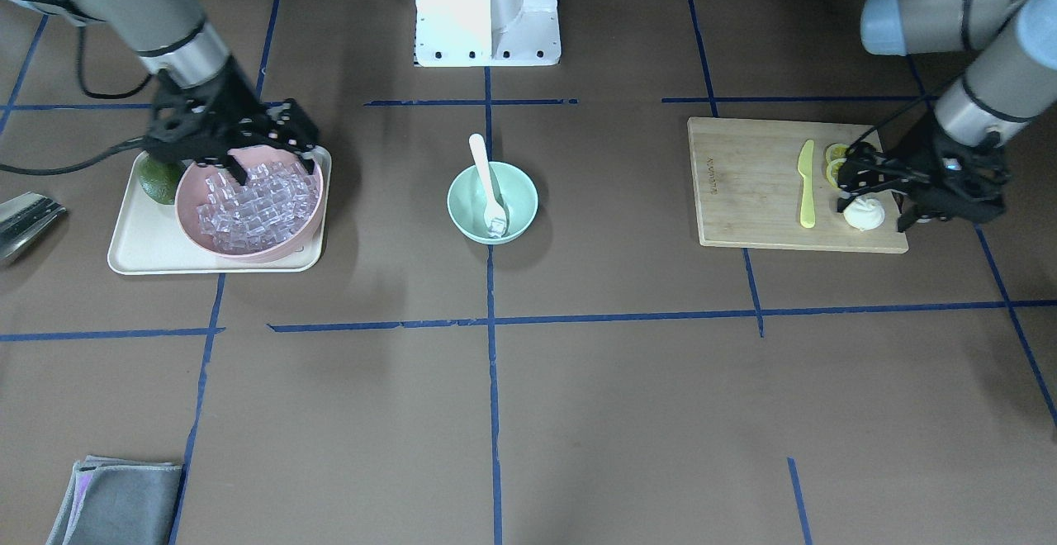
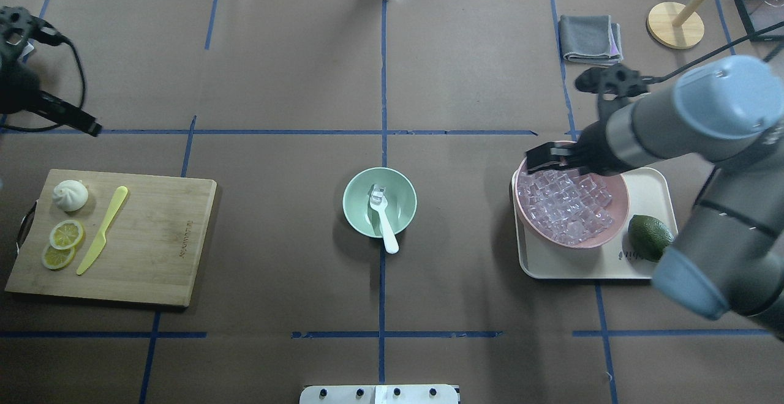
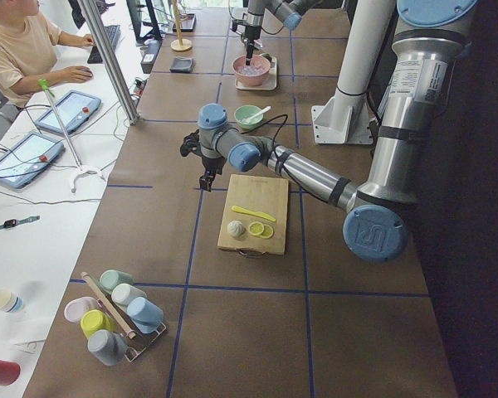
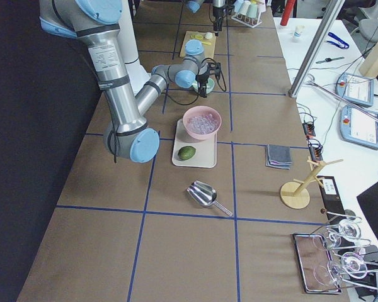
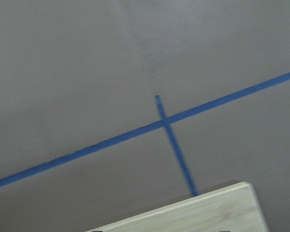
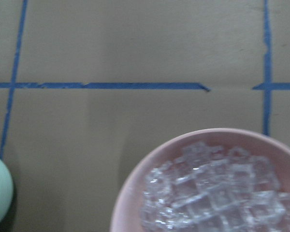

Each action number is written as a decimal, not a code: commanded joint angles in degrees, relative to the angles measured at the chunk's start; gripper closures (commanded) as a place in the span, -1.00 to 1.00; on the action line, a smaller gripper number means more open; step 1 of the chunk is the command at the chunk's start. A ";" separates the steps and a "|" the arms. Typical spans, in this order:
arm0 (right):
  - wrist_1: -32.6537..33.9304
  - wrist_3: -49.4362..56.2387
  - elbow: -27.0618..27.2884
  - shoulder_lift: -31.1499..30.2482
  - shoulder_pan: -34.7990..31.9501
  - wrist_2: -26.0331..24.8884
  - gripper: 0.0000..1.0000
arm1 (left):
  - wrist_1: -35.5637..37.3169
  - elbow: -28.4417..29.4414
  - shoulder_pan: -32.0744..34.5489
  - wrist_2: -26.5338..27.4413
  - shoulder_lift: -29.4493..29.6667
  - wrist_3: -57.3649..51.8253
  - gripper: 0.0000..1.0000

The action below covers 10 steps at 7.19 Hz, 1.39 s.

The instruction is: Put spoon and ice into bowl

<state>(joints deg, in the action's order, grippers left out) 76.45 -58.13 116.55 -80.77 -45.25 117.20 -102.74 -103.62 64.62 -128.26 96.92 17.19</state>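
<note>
The mint-green bowl (image 1: 466, 198) (image 2: 358, 208) stands at the table's middle. The white spoon (image 1: 487, 173) (image 2: 386, 229) lies in it, scoop down, with its handle leaning over the rim. A clear ice cube (image 2: 378, 194) sits by the scoop. More ice (image 1: 252, 206) (image 2: 566, 208) (image 6: 217, 193) fills the pink bowl (image 2: 618, 199). My right gripper (image 1: 248, 157) (image 2: 551, 156) hovers over that bowl's rim and looks open and empty. My left gripper (image 1: 875, 186) hangs over the far edge of the cutting board (image 1: 751, 190), near the white bun (image 1: 864, 215), and looks open and empty.
The pink bowl and a green avocado (image 2: 650, 237) sit on a cream tray (image 2: 649, 190). The board holds a yellow-green knife (image 2: 101, 232) and lemon slices (image 2: 66, 234). A metal scoop (image 1: 25, 219) and a grey cloth (image 1: 116, 499) lie beyond the tray.
</note>
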 commanded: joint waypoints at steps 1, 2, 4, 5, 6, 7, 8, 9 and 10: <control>0.28 20.40 -0.52 -9.11 -12.09 8.02 -0.99 | 4.52 2.97 10.64 -3.90 -2.79 -15.79 -0.70; 0.37 30.69 -3.23 -12.71 -19.37 12.74 -0.99 | 10.74 5.42 16.00 -3.93 -1.92 -26.66 -0.70; 0.46 52.82 -13.83 -15.55 -32.29 18.56 -0.99 | 17.20 10.43 23.67 -4.01 2.55 -34.49 -0.83; 0.55 60.17 -19.02 -15.56 -37.67 20.24 -0.99 | 19.48 10.72 25.10 -6.19 2.92 -34.42 -1.00; 4.03 65.37 -20.73 -15.47 -40.07 20.26 -0.99 | 24.47 10.20 25.63 -8.91 4.14 -34.33 -1.00; 10.94 72.13 -20.83 -14.86 -41.48 20.17 -0.99 | 25.04 10.54 25.47 -9.11 3.45 -34.33 -1.00; 13.53 75.67 -20.57 -14.86 -42.11 20.26 -0.99 | 25.22 10.02 25.38 -8.94 1.79 -34.07 -1.00; 14.51 75.62 -20.83 -14.34 -42.03 19.91 -0.99 | 25.05 10.28 24.94 -9.11 -0.75 -33.80 -1.00; 17.91 75.62 -21.01 -12.76 -42.03 20.08 -0.99 | 25.04 10.72 24.94 -8.85 -1.03 -33.71 -1.00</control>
<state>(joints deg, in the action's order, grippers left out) 90.87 16.72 95.77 -94.91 -87.12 137.25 -77.75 -93.25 89.70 -137.22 97.11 -16.70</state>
